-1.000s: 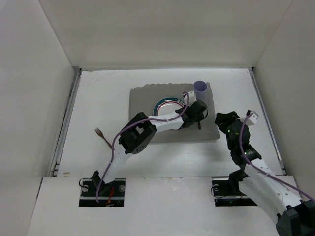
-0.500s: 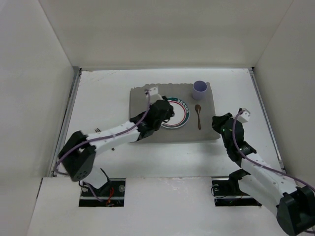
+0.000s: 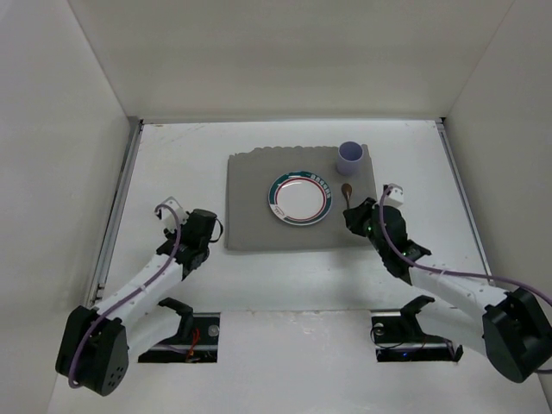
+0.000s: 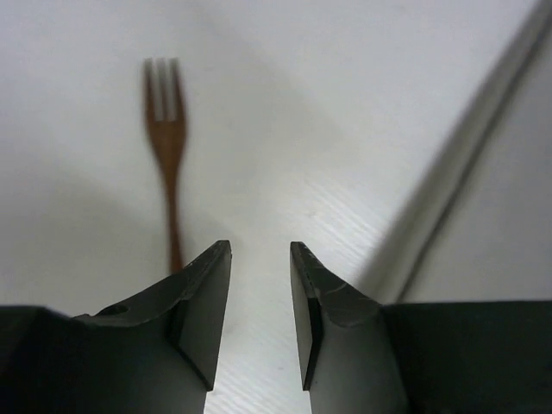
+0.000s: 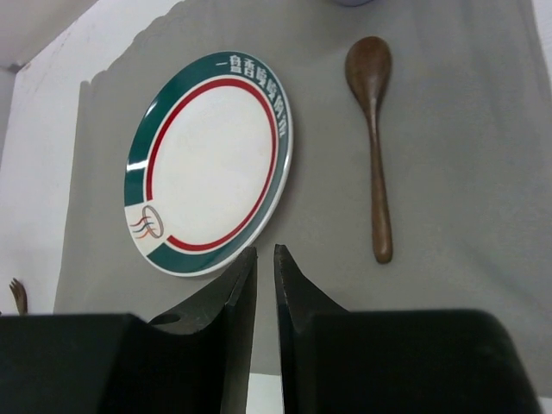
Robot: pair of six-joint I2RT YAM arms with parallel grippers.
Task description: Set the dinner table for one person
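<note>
Left gripper (image 4: 260, 250), jaws moderately apart and empty, hung low over the dinner table (image 3: 181, 164). In the wrist view the fork (image 4: 168, 155) lay on the bare top at its 11 o'clock, long axis 12 to 6, tines at 12, handle outside the gap on the 9 o'clock side. Right gripper (image 5: 266, 259), almost closed on nothing, stood well apart over the placemat (image 3: 259, 185), so the left arm was judged nearer.

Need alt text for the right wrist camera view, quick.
A round white plate with a green-and-red rim lies on a grey cloth placemat, a brown wooden spoon apart to its right. The right gripper, nearly closed and empty, sits at the bottom edge.
</note>
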